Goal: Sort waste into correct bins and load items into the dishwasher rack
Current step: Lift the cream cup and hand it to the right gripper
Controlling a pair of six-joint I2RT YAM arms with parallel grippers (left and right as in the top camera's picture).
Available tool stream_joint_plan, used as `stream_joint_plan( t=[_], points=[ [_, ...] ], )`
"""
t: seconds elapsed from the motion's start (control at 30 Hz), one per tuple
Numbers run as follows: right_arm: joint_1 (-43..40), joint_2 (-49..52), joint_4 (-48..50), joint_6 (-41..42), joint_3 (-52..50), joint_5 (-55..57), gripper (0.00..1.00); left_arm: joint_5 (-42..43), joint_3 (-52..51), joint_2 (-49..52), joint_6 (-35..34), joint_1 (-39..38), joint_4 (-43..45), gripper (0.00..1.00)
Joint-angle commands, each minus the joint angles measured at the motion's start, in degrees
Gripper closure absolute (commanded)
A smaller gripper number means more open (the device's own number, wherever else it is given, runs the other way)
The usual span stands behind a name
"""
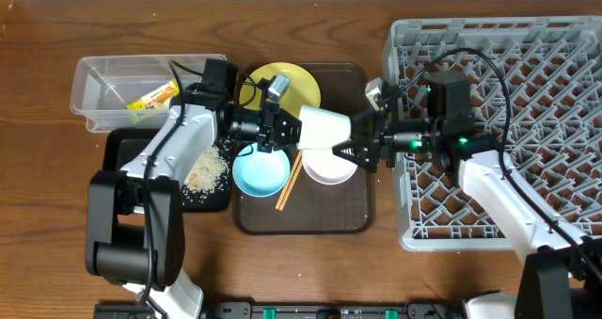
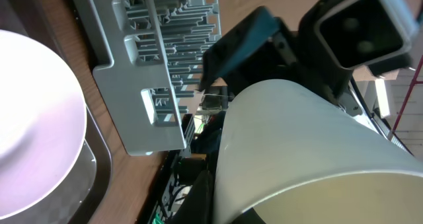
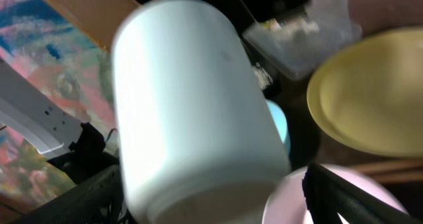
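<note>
My left gripper (image 1: pixel 293 128) is shut on the rim of the small pale cup (image 1: pixel 325 128) and holds it on its side above the brown tray. My right gripper (image 1: pixel 356 138) is open, with a finger on each side of the cup's base. In the right wrist view the cup (image 3: pixel 192 98) fills the space between the spread fingers. The yellow plate (image 1: pixel 282 79), light blue bowl (image 1: pixel 260 171), white bowl (image 1: pixel 329 166) and chopsticks (image 1: pixel 288 183) lie on the tray. The snack wrapper (image 1: pixel 153 98) is in the clear tub (image 1: pixel 103 84). The rice scraps (image 1: pixel 205 168) lie in the black tray (image 1: pixel 122 145).
The grey dishwasher rack (image 1: pixel 527 74) fills the right side, and my right arm reaches out across it. The dark brown serving tray (image 1: pixel 348 215) sits in the middle between the rack and the two bins.
</note>
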Motion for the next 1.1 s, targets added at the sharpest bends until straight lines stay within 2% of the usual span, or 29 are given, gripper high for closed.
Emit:
stream_joint_plan(
  t=[0.0,0.3,0.47,0.6,0.83,0.9,0.97,1.07],
  points=[
    [1.16,0.17,3.15,3.5,0.87,-2.6,0.15,1.38,0.83,0.13,0.37,0.2,0.07,0.94],
    [3.74,0.17,7.17,5.42,0.87,-2.82,0.18,1.4,0.83,0.13,0.35,0.2,0.07,0.94],
    [4.37,0.17,7.19,5.4,0.87,-2.75,0.27,1.4,0.83,0.13,0.35,0.2,0.07,0.94],
    [4.33,0.17,7.21,5.4,0.87,-2.6,0.38,1.4,0.83,0.13,0.35,0.2,0.07,0.94],
    [4.33,0.17,7.21,5.4,0.87,-2.58,0.48,1.4,0.83,0.11,0.35,0.2,0.07,0.94],
    [4.33,0.17,7.17,5.42,0.87,-2.6,0.55,1.38,0.83,0.11,0.35,0.2,0.07,0.94],
    [4.33,0.17,7.15,5.42,0.87,-2.62,0.59,1.29,0.83,0.11,0.37,0.2,0.07,0.92],
    [4.33,0.17,6.91,5.42,0.87,-2.6,0.69,-3.21,0.83,0.11,0.37,0.2,-0.09,0.78]
  ],
)
